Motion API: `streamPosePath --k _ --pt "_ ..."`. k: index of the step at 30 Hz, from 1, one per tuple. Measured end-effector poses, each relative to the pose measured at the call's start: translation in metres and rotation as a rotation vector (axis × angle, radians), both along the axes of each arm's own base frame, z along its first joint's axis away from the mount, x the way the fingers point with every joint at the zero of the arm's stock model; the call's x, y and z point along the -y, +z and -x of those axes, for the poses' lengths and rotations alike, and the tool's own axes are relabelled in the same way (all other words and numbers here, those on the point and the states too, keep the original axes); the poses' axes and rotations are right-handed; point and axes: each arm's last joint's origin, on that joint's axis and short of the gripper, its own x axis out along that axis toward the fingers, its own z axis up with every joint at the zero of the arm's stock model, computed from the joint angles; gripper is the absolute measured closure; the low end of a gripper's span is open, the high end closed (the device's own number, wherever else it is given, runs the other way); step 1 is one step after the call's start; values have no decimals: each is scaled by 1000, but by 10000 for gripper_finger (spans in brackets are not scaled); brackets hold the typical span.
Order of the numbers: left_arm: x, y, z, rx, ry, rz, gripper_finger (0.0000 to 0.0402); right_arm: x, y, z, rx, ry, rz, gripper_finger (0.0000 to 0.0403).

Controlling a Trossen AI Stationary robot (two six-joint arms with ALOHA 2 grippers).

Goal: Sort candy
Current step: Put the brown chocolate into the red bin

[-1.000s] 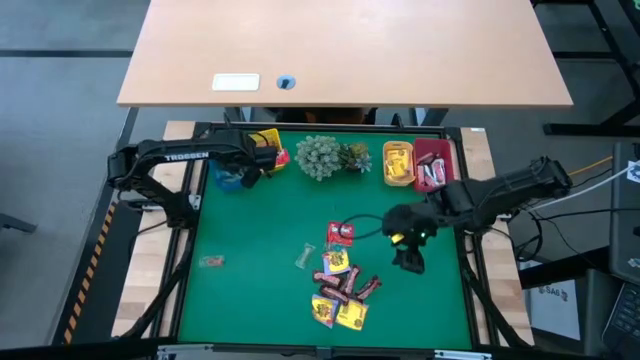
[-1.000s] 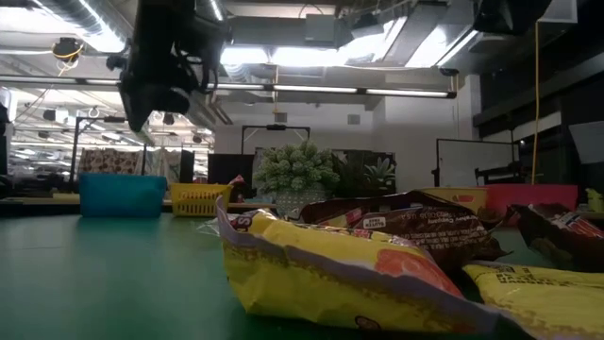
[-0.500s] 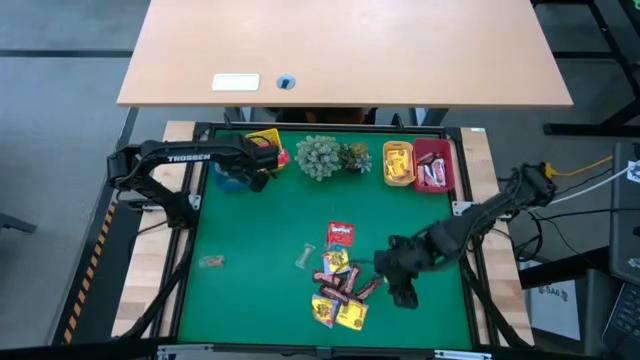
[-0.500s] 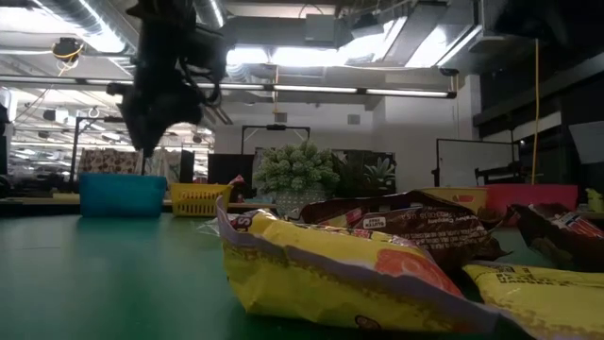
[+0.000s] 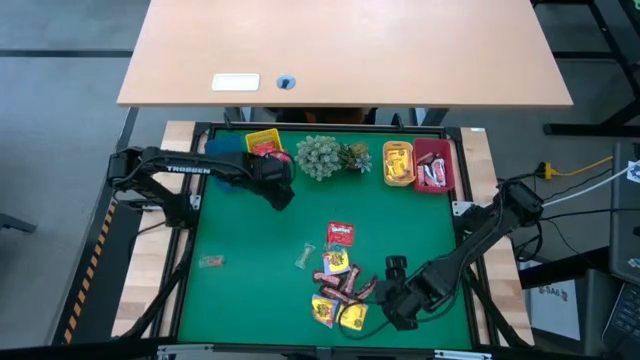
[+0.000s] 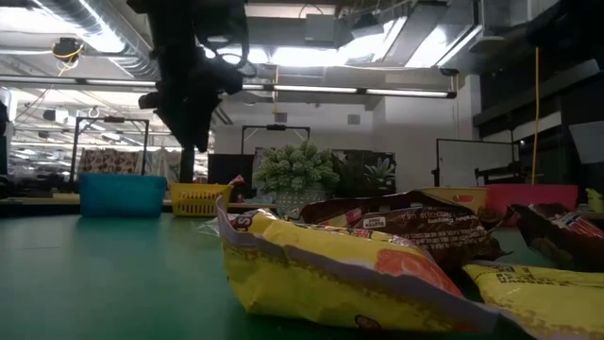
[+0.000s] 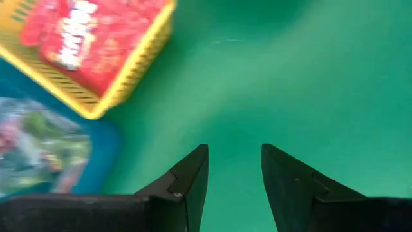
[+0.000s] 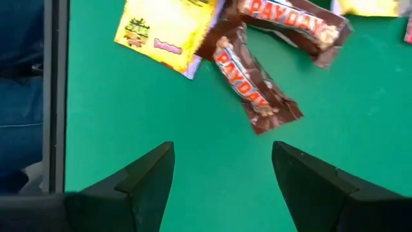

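Upper left of the high view: left gripper (image 5: 281, 192) hangs empty, fingers parted, just beside the yellow bin (image 5: 262, 142) and blue bin (image 5: 222, 150); both bins hold sweets.

Centre: loose candy (image 5: 340, 285) piled on the green table (image 5: 250, 230), two pale strays (image 5: 211, 262) left of it.

Upper right: orange bin (image 5: 398, 163) and red bin (image 5: 433, 165) partly filled. Sorting looks under half done.

Lower right: right gripper (image 5: 385, 310), fingers spread, empty, beside the pile and near the front edge. Wide open room lies mid-left.

The high view looks straight down on the whole table (image 5: 250, 230). The low view sits level at the candy pile (image 6: 321, 269). Each wrist view looks closely past its own hand; the right shares that pile.
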Motion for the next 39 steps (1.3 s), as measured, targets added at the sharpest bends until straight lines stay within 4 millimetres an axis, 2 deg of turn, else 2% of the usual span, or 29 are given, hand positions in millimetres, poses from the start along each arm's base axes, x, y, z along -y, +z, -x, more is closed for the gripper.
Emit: streamPosePath --k 9,14,18,24,31,39 --pt "41 3 -13 138 -26 29 272 -7 -10 -7 17 122 -10 141" --pt "61 5 -19 216 -55 46 272 -3 -9 -10 114 89 116 141" --pt "73 6 -20 237 -98 51 272 -4 -9 -12 123 90 114 141" --pt "81 6 -20 238 -122 46 272 -11 -24 -18 123 106 113 141" --pt "81 6 -20 238 -121 44 272 -15 -55 -25 89 118 228 141" --pt "79 6 -20 241 -109 5 272 -15 -77 -30 59 127 302 141"
